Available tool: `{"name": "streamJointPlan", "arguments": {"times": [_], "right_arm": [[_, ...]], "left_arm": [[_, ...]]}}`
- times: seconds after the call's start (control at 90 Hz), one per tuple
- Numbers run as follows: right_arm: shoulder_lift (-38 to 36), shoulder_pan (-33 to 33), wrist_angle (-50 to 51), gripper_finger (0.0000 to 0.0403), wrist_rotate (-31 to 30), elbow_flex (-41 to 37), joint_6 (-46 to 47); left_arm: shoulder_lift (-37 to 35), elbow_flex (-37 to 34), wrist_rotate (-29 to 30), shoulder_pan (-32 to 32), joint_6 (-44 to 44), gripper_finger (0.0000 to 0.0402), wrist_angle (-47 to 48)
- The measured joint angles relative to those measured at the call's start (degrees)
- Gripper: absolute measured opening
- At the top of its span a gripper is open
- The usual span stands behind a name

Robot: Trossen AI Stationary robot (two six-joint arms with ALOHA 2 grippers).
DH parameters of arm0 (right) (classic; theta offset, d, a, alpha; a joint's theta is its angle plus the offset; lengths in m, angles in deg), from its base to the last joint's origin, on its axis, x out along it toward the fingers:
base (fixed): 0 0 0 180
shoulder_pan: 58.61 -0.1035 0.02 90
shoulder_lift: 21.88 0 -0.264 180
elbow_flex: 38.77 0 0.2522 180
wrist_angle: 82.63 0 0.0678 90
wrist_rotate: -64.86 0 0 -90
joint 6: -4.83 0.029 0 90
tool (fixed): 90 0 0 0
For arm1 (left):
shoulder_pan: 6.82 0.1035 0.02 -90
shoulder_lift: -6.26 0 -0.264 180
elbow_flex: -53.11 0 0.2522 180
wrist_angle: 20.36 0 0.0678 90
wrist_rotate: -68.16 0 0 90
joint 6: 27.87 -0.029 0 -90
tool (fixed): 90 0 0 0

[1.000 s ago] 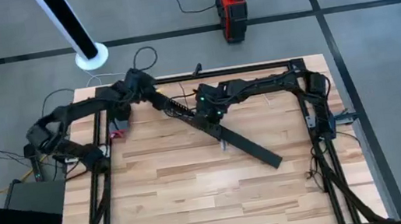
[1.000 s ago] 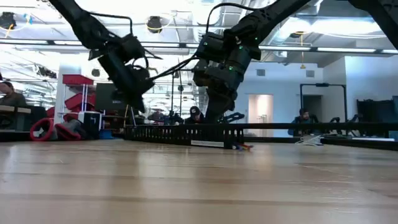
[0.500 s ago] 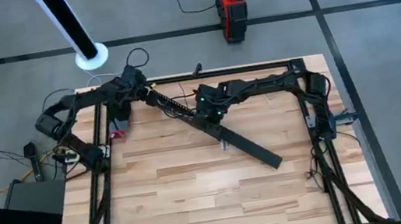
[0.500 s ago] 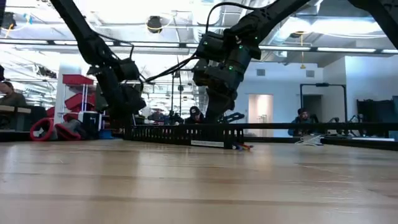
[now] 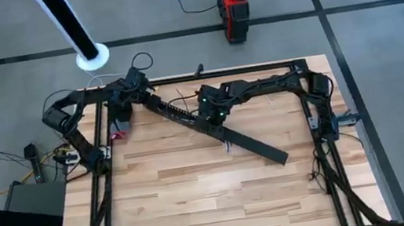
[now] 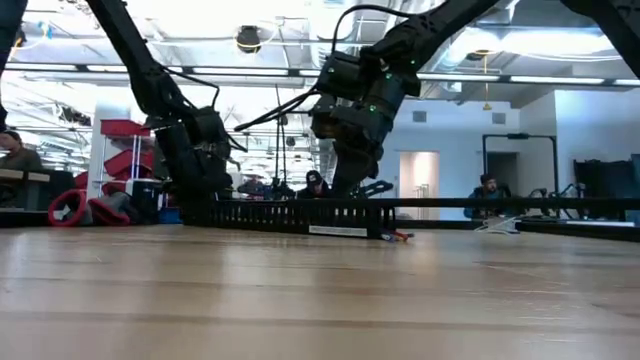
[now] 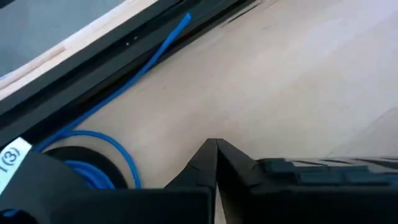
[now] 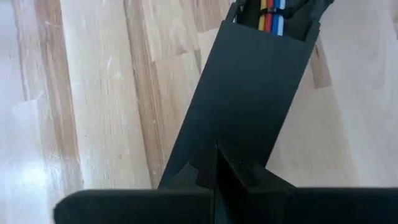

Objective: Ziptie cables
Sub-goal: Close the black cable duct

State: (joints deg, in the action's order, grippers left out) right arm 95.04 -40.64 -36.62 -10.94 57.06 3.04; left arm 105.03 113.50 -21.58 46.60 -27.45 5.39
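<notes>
Left claw (image 5: 134, 88) has dropped to the long black comb-slotted plastic channel's (image 5: 178, 114) 10 o'clock end, fingers together. Right claw (image 5: 214, 117) stays pinched shut at the flat black rigid strip (image 8: 245, 99). The strip's free end has swung slightly; the thin multicoloured cables (image 8: 270, 14) already have a black zip tie around them.

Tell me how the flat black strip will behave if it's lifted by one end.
Probably stiff: the flat black strip lies dead straight on the table. Its face looks smooth in the right wrist view, so it may slip. Long and thin, it would likely swing from an end grip.
</notes>
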Motion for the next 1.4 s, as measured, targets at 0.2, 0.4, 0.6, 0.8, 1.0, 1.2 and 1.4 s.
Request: {"name": "streamJointPlan", "arguments": {"times": [0.2, 0.4, 0.6, 0.8, 1.0, 1.2, 1.4], "right_arm": [[0.2, 0.8, -0.3, 0.0000, 2.6, 0.0, 0.0], [0.2, 1.2, -0.2, 0.0000, 3.1, 0.0, 0.2], [-1.1, 0.6, 1.7, 0.0000, 3.4, 0.0, 0.4], [-4.4, -1.2, 2.1, 0.0000, -0.4, 0.2, 2.6], [-8.2, -2.9, 6.6, 0.0000, -6.2, 0.4, 6.8], [-8.9, -6.3, 12.0, 0.0000, -11.5, 0.4, 15.0], [-8.9, -11.8, 14.4, 0.0000, -14.4, -0.2, 24.5]], "left_arm": [[0.2, 0.0, 0.1, -1.4, 0.0, 0.0000, -0.2], [0.3, -0.2, -0.5, -1.7, 0.1, 0.0000, -0.3], [0.1, -2.3, -1.3, -2.6, 1.3, 0.0000, -3.1], [0.1, -2.7, -2.9, -2.9, 1.8, 0.0000, -3.4], [0.1, -2.7, -5.9, -4.6, 2.0, 0.0000, -3.5], [0.0, -2.8, -11.1, -7.4, 2.7, 0.0000, -3.3], [0.1, -2.9, -14.0, -10.7, 4.0, 0.0000, -2.9]]}}
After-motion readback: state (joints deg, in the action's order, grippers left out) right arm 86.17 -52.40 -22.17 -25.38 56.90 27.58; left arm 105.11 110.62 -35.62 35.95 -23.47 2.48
